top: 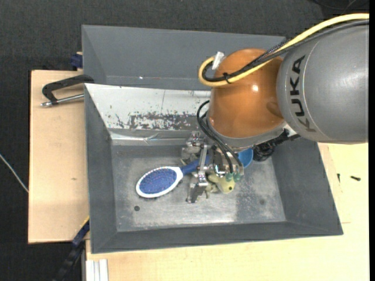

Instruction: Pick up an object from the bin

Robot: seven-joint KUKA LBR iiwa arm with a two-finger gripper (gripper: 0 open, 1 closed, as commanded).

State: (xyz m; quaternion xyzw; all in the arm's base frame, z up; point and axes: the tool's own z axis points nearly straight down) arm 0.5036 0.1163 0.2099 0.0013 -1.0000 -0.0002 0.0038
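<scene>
Grey metal bin [269,201], blue white-rimmed oval brush [158,181] lying flat on its floor, left of centre

Black "KUKA" lettering [297,95], sideways, on grey arm link [338,75]; nothing else legible

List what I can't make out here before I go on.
Camera view:
1. Blue oval brush: handle end hidden under the gripper.
2. Blue thing right of it: mostly covered by the orange wrist cover; kind unclear.
3. Pale yellowish piece by the gripper: too small to identify.
</scene>
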